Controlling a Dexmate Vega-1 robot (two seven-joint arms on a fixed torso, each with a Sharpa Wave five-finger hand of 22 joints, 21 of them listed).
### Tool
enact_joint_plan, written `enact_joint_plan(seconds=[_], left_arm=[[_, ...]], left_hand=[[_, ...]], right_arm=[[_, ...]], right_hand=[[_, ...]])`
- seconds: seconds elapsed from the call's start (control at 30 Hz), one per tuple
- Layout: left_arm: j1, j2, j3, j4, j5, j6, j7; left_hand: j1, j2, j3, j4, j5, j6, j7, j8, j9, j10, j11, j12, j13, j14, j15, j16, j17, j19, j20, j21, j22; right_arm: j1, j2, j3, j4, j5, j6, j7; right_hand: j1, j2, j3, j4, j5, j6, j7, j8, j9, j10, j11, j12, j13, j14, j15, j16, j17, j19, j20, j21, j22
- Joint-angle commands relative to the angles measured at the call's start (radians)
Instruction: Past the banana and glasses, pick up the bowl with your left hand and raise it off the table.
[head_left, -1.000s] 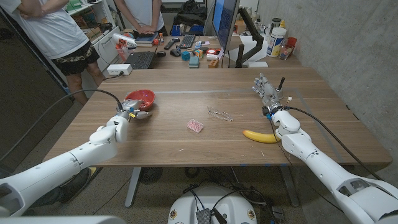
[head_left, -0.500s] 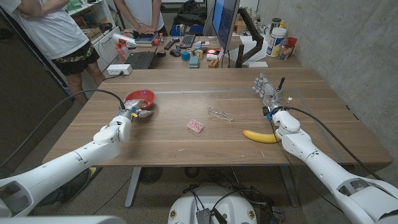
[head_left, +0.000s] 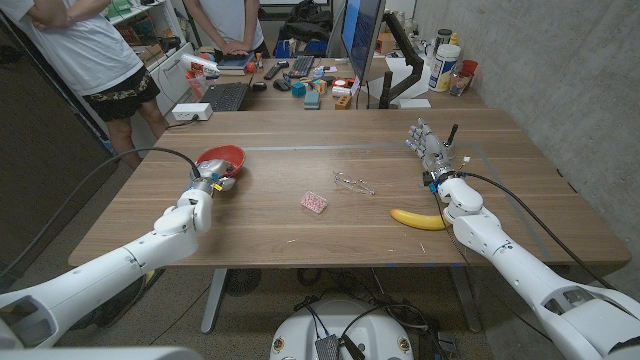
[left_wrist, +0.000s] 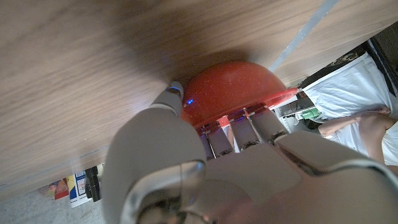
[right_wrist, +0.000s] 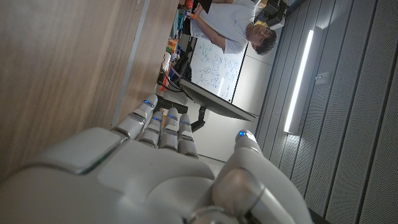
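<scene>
Bowl (head_left: 222, 158): the red one sits at about ten o'clock on the bench (head_left: 300, 240), well apart from the glasses (head_left: 354, 183) near the middle and the banana (head_left: 417, 218) at about four o'clock, so neither is in your way. Your left hand (head_left: 208, 182) has it by the near rim; in the left wrist view the fingers (left_wrist: 249, 127) reach over the lip and the thumb (left_wrist: 171, 99) presses the outer wall, so it reads as a pinch on one side. The bowl looks tipped, near edge up, but I judge the lift has not started yet. With a one-sided hold, raise straight up and slowly, keep the wrist steady so the far rim doesn't swing down, and tighten before you add height if it sags. Your right hand (head_left: 428, 146) stands on edge at two o'clock, fingers straight and apart, holding nothing; leave it there.
</scene>
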Motion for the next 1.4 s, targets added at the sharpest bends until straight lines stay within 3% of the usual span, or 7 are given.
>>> enact_joint_plan(seconds=[0.03, 0.17, 0.23, 0.77, 1.4], left_arm=[[0.031, -0.014, -0.025, -0.011, -0.031, 0.011, 0.063], [0.035, -0.014, -0.029, -0.016, -0.04, 0.012, 0.072], [0.037, -0.013, -0.031, -0.018, -0.045, 0.013, 0.074], [0.053, 0.004, -0.059, -0.038, -0.094, -0.011, 0.088], [0.068, 0.041, -0.068, -0.114, -0.1, 0.045, 0.054]], left_hand=[[0.03, 0.001, 0.005, 0.006, -0.005, 0.082, 0.007, 0.026, 0.006, 0.068, -0.001, 0.02, 0.028, 0.084, -0.158, 0.019, 0.021, 0.067, -0.113, 0.033, 0.005], [0.067, 0.012, 0.015, 0.001, -0.005, 0.134, 0.013, 0.046, 0.008, 0.124, -0.002, 0.038, 0.057, 0.143, -0.162, 0.031, 0.034, 0.103, -0.116, 0.056, 0.007], [0.079, 0.014, 0.018, -0.001, -0.006, 0.146, 0.014, 0.051, 0.01, 0.147, 0.01, 0.047, 0.07, 0.157, -0.162, 0.032, 0.038, 0.114, -0.117, 0.064, 0.007], [0.141, 0.028, 0.026, -0.001, -0.004, 0.236, 0.054, 0.11, 0.033, 0.211, 0.004, 0.078, 0.154, 0.226, -0.167, 0.035, 0.055, 0.167, -0.117, 0.106, 0.006], [0.131, 0.035, 0.019, 0.018, -0.008, 0.259, 0.058, 0.131, 0.038, 0.236, 0.005, 0.095, 0.196, 0.244, -0.161, 0.031, 0.063, 0.167, -0.112, 0.113, 0.003]], right_arm=[[0.015, 0.009, -0.01, 0.02, -0.001, 0.004, 0.018], [0.02, 0.011, -0.012, 0.025, -0.002, 0.004, 0.021], [0.022, 0.012, -0.013, 0.027, -0.003, 0.004, 0.022], [0.028, 0.015, -0.018, 0.027, -0.008, 0.004, 0.023], [0.016, 0.011, -0.013, 0.015, -0.007, 0.014, 0.02]], right_hand=[[0.004, -0.006, -0.004, 0.001, 0.006, 0.004, -0.008, 0.004, 0.004, 0.007, -0.003, -0.004, 0.006, 0.008, 0.004, 0.003, 0.003, 0.005, 0.001, 0.005, 0.003], [0.004, -0.006, -0.004, 0.001, 0.006, 0.004, -0.008, 0.003, 0.004, 0.007, -0.002, -0.004, 0.006, 0.007, 0.004, 0.003, 0.003, 0.005, 0.002, 0.005, 0.003], [0.004, -0.006, -0.004, 0.001, 0.006, 0.004, -0.008, 0.004, 0.004, 0.007, -0.002, -0.004, 0.006, 0.007, 0.004, 0.003, 0.003, 0.005, 0.001, 0.005, 0.003], [0.005, -0.006, -0.005, 0.001, 0.006, 0.003, -0.009, 0.003, 0.004, 0.008, -0.002, -0.003, 0.006, 0.007, 0.004, 0.003, 0.003, 0.005, 0.001, 0.005, 0.003], [0.006, -0.005, -0.006, 0.0, 0.006, 0.004, -0.008, 0.004, 0.004, 0.009, 0.0, -0.003, 0.006, 0.01, 0.003, 0.004, 0.003, 0.008, 0.001, 0.006, 0.003]])
